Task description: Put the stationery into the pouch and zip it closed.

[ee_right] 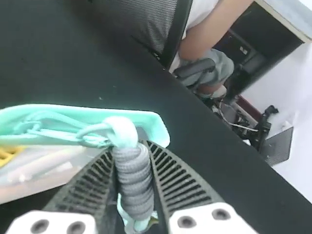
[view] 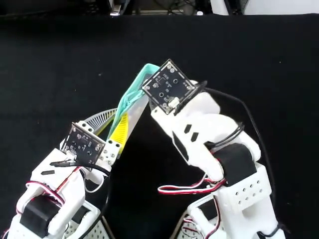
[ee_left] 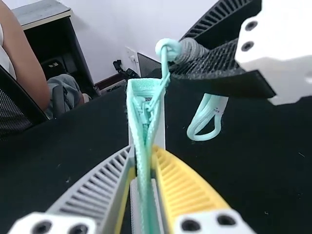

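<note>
We see the mint-green fabric pouch (view: 130, 98) held up on edge over the black table (view: 60, 59), a little toward 11 o'clock from the table's middle. Its long side runs from 7 o'clock to 1 o'clock. The left gripper (ee_left: 142, 156), with one grey ribbed finger and one yellow, is clamped on the pouch's 7 o'clock end, pinching the zip seam. At the 1 o'clock end the right gripper (ee_right: 130, 146) is clenched on the grey braided zip-pull cord (ee_right: 131, 180). A mint-green cord loop (ee_left: 204, 122) hangs beside that end. We cannot tell how far the zip is closed.
</note>
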Robot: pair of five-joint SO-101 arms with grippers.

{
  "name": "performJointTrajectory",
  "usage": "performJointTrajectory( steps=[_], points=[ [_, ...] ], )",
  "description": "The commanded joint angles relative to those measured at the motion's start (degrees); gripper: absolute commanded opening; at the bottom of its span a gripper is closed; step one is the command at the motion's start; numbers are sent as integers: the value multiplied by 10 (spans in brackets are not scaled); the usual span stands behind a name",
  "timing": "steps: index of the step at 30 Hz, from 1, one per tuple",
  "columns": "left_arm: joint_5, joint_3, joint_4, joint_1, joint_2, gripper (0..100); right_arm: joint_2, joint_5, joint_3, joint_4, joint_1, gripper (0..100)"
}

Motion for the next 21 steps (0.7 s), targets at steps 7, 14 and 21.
performJointTrajectory(
  steps=[7,14,21],
  points=[
    [-5,-1,6,4,1,31,34,8,-17,-18,32,12],
    [-5,-1,5,2,1,31,7,-24,-15,28,-4,15],
    [-5,-1,5,2,1,31,-29,-26,-13,55,-64,100]
  ],
)
